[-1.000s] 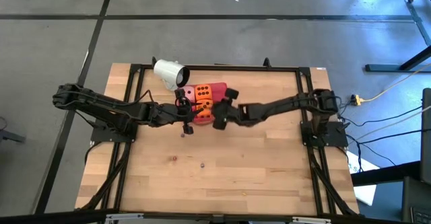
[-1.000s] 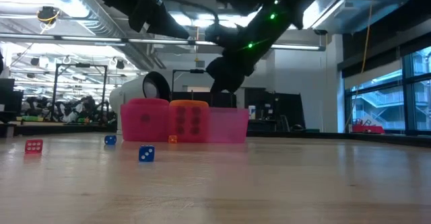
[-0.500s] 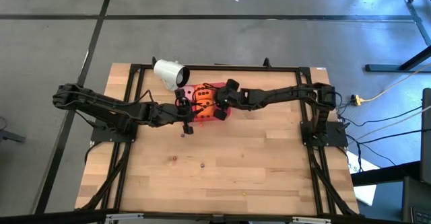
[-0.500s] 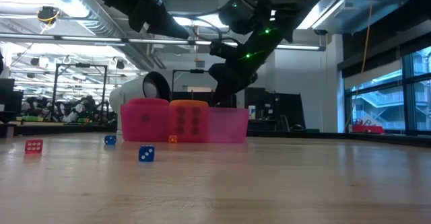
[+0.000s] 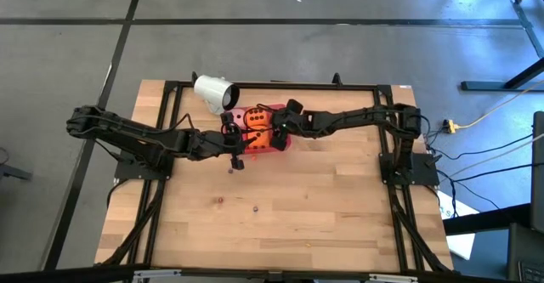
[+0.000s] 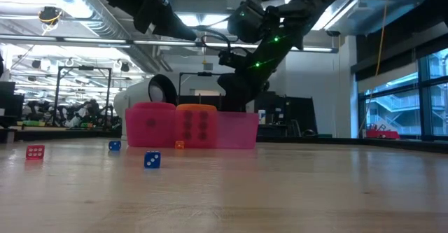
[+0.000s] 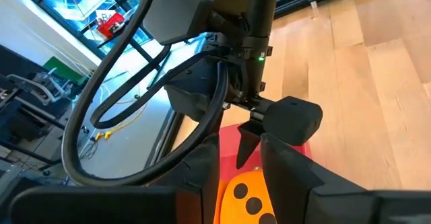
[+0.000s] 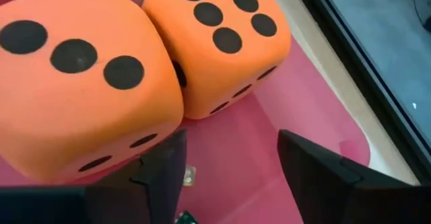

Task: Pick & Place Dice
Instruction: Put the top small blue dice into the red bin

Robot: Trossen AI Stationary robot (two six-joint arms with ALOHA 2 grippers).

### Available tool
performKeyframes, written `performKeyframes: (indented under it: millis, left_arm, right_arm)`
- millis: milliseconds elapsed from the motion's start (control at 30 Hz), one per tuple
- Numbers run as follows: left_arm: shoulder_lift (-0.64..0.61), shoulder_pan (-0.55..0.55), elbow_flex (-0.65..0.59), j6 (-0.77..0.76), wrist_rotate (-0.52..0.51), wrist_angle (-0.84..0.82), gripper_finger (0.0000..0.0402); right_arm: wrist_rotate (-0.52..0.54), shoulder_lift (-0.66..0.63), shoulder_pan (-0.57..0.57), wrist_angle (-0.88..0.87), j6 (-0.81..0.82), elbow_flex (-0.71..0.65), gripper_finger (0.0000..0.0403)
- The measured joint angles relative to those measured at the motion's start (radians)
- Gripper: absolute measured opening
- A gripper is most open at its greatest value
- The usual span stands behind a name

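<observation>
Wooden boards make up the desk (image 5: 289, 198), and toward its far edge a flat red tray (image 8: 269, 136) carries two orange dice (image 8: 81, 83), touching side by side, with a pink die (image 6: 150, 125) showing alongside in the low view; a white cup (image 5: 212, 91) lies tipped just beyond. Three tiny dice, one red (image 6: 35, 152) and two blue (image 6: 152, 160), sit scattered nearer the front. Right pincer (image 8: 229, 160) hangs over the tray, fingers spread with nothing between them, while the left pincer (image 5: 238, 149) waits at the tray's near-left corner, whether spread or pressed together I cannot tell.

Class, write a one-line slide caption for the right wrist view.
Right gripper, fingers open and empty, hovers over the red tray beside two orange dice.
</observation>
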Motion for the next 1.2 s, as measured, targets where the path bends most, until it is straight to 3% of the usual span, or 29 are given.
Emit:
performKeyframes:
  millis: [333,567,800,933,1067,1200]
  left_arm:
    - [0.0,0.0,0.0,-0.021,0.022,0.0,0.0104]
    - [0.0,-0.014,0.002,-0.097,0.035,-0.021,0.0103]
    - [0.0,-0.088,0.002,-0.214,-0.029,-0.129,0.0102]
    - [-0.005,-0.133,0.002,-0.302,-0.066,-0.179,0.0103]
    - [-0.01,-0.176,0.002,-0.42,-0.076,-0.291,0.0104]
    - [-0.011,-0.229,0.002,-0.589,-0.095,-0.429,0.0102]
  right_arm:
    - [0.012,-0.148,0.05,-0.068,-0.031,0.0,0.0242]
    - [0.057,-0.314,0.091,-0.331,-0.042,-0.003,0.0242]
    - [0.059,-0.497,0.157,-0.336,-0.09,-0.186,0.0242]
    - [0.05,-0.635,0.166,-0.2,-0.104,-0.381,0.0242]
    - [-0.093,-0.774,0.173,0.102,-0.222,-0.567,0.0242]
    - [-0.203,-0.867,0.171,0.288,-0.341,-0.644,0.0242]
